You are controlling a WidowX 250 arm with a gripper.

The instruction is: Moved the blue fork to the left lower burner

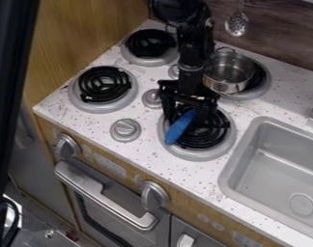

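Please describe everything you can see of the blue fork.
The blue fork shows as a narrow, bright blue piece with a rounded near end, plastic by its look; no prongs can be made out. It slants across the black coil nearest the sink, its near end by the grey ring. Its far end runs up to the pincer; whether they touch is unclear.

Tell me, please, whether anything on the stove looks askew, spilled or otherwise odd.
The pot looks askew: it sits off-centre on the back right burner, leaving coils bare on its right. The blue fork slants over the front right burner, probably just the task under way. I see no spill.
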